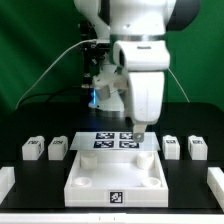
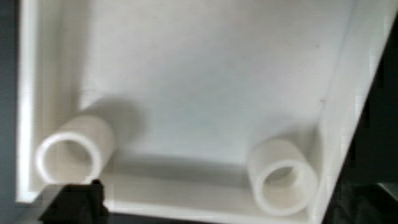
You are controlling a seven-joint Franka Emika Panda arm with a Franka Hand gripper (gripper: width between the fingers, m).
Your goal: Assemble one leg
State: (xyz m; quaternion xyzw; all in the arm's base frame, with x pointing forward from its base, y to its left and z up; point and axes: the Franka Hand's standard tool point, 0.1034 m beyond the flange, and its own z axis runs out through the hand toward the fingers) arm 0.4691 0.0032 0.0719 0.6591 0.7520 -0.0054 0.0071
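The leg (image 1: 171, 147), 1 of 4 stubby white tagged blocks, sits on the black table (image 1: 200, 124) beside the marker board (image 1: 116, 140); its long axis is unclear. The gripper (image 1: 140, 134) hovers by the glossy rimmed panel (image 1: 85, 186), holding nothing; how far it is open is unclear.

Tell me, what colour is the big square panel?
The panel is white, with a black-and-white tag on one side; the exterior view shows it best.

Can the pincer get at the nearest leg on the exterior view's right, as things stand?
Probably yes. That leg stands apart beside the panel with nothing over it, and the pincer hovers close by with no part between them.
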